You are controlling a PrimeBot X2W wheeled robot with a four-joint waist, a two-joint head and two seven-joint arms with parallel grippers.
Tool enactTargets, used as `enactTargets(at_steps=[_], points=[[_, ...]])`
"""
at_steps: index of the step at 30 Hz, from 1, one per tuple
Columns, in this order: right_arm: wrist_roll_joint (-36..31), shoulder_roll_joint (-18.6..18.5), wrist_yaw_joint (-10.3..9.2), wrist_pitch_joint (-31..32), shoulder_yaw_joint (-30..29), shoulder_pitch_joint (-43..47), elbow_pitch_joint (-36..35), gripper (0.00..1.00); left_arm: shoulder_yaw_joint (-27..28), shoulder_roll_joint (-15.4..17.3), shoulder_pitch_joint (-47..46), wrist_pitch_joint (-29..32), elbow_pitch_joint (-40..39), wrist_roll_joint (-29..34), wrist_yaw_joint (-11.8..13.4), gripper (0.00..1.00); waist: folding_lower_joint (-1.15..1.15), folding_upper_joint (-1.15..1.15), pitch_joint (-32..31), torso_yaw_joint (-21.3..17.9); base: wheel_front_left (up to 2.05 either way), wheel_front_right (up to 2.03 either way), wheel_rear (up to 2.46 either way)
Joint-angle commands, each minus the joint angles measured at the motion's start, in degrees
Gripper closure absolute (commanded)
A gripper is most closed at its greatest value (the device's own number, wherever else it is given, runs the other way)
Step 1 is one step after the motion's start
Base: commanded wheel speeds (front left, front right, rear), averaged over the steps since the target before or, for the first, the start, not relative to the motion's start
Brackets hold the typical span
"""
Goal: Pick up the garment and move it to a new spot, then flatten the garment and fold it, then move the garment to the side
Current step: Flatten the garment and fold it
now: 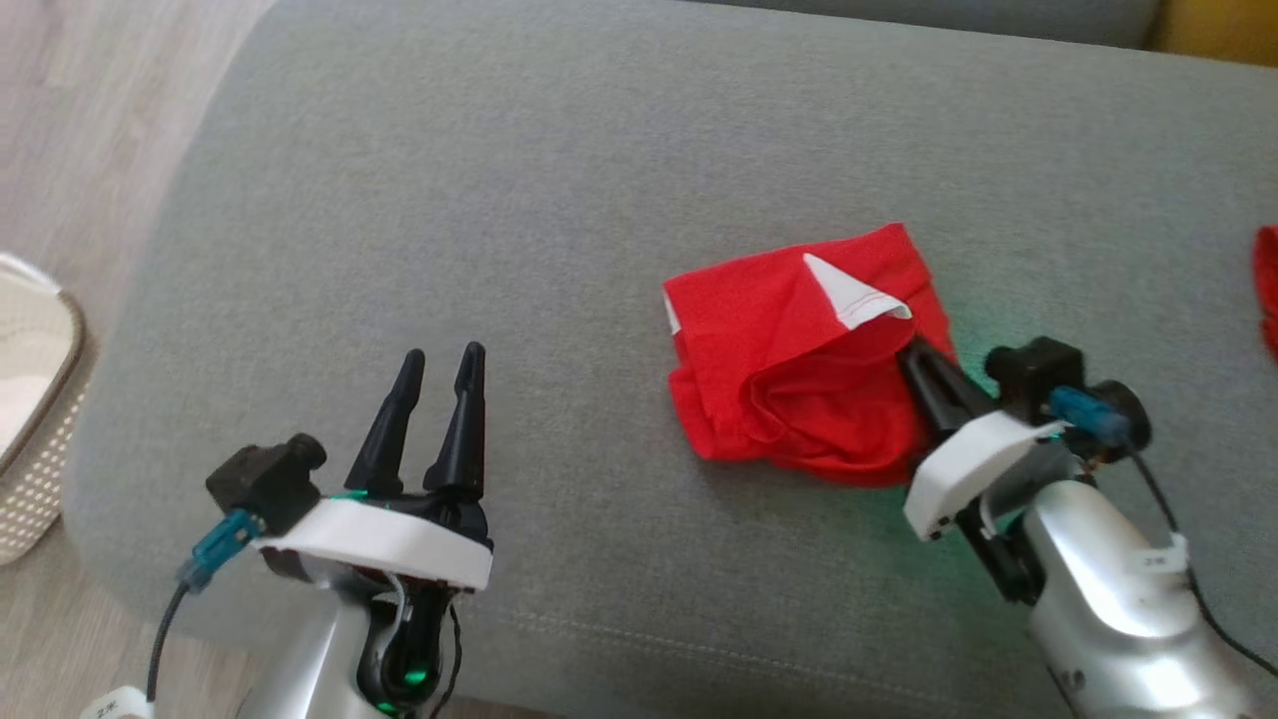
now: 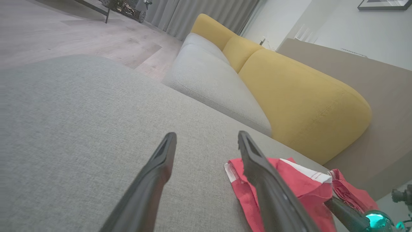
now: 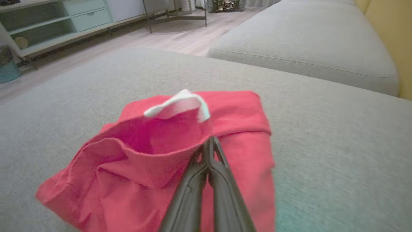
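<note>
The garment (image 1: 799, 359) is a crumpled red piece with a white hem, lying on the grey sofa cushion (image 1: 559, 200) right of centre. My right gripper (image 1: 914, 352) is at its right edge, fingers pressed together on a raised fold of the red cloth; the right wrist view shows the fingertips (image 3: 209, 145) pinching the garment (image 3: 154, 161) under the white hem. My left gripper (image 1: 444, 358) hovers open over bare cushion to the left, well apart from the garment. In the left wrist view the open left gripper (image 2: 206, 138) has the garment (image 2: 289, 183) beyond its right finger.
A white perforated basket (image 1: 35, 399) stands on the floor off the cushion's left edge. Another red item (image 1: 1266, 290) lies at the far right edge. Yellow back cushions (image 2: 305, 100) rise behind the seat. A second grey seat (image 3: 305, 54) lies beyond.
</note>
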Motion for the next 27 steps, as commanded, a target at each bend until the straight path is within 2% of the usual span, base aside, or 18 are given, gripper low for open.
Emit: enactTargets(at_steps=[1, 7, 17, 27], points=[[0.1, 0.5, 0.37, 0.3, 1.9, -1.7, -0.7, 1.00, 1.6, 0.3, -2.4, -0.4, -1.6, -0.3, -0.4, 0.00, 0.00, 0.00, 0.3, 0.8, 0.00, 0.00, 0.00], [2.1, 0.8, 0.37, 2.3, 7.6, -3.9, 3.5, 1.00, 1.5, 0.3, -2.4, -0.4, -1.6, -0.6, -0.4, 0.00, 0.00, 0.00, 0.5, 2.6, 0.00, 0.00, 0.00], [4.5, 3.6, 0.37, -0.4, 12.5, -10.8, 6.8, 1.00, 0.8, 0.3, -2.7, -0.4, -1.9, -1.4, -0.4, 0.00, 0.00, 0.00, 1.5, 4.4, 0.00, 0.00, 0.00], [7.6, 4.5, 0.37, 2.0, 18.8, -14.1, 14.0, 1.00, 0.1, 0.3, -3.0, -0.4, -2.1, -2.5, -0.2, 0.00, 0.00, 0.00, 2.5, 5.9, 0.00, 0.00, 0.00]])
